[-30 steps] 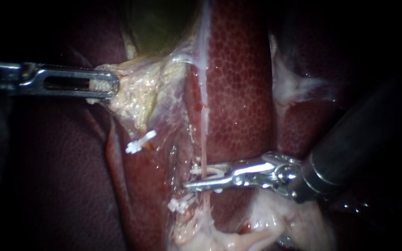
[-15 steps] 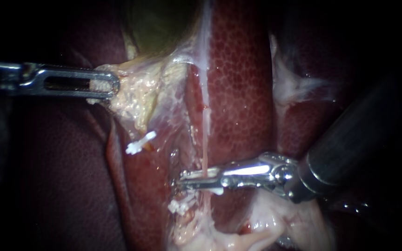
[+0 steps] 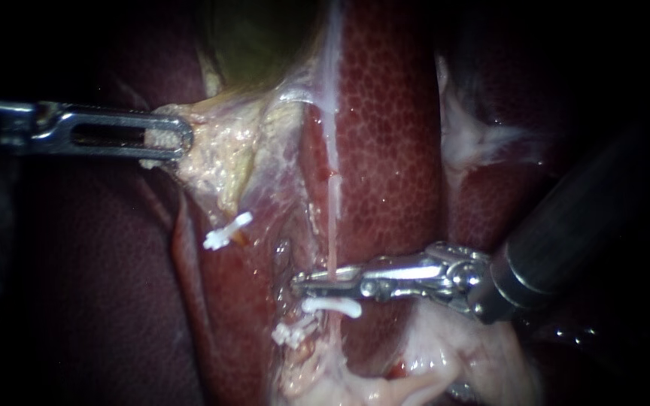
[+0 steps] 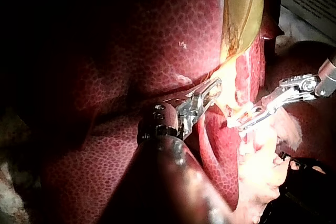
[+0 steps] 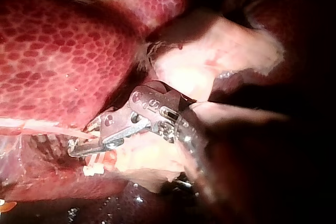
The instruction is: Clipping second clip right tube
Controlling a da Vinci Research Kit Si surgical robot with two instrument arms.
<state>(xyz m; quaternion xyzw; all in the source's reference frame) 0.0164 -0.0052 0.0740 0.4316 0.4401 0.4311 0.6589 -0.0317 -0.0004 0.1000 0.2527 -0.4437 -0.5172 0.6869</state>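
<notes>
Taking up most of the view, the liver (image 3: 385, 135) is lying dark red and speckled, with the greenish gallbladder (image 3: 257, 37) peeking out at its upper edge. My right instrument (image 3: 302, 284) is reaching in across the right tube (image 3: 332, 218), low on the liver's middle. Its jaws are showing just a thin gap, so they're apart and not clamping anything as far as I can see. My left instrument (image 3: 178, 139) is biting the yellowish fatty tissue (image 3: 220, 150) under the gallbladder, jaws clamped on it. Smaller stuff: a white clip (image 3: 331, 306) is sitting across the right tube just below the right jaws, a lower clip (image 3: 291, 334) is lying near it, and a third clip (image 3: 227, 231) is sticking out below the fatty tissue.
</notes>
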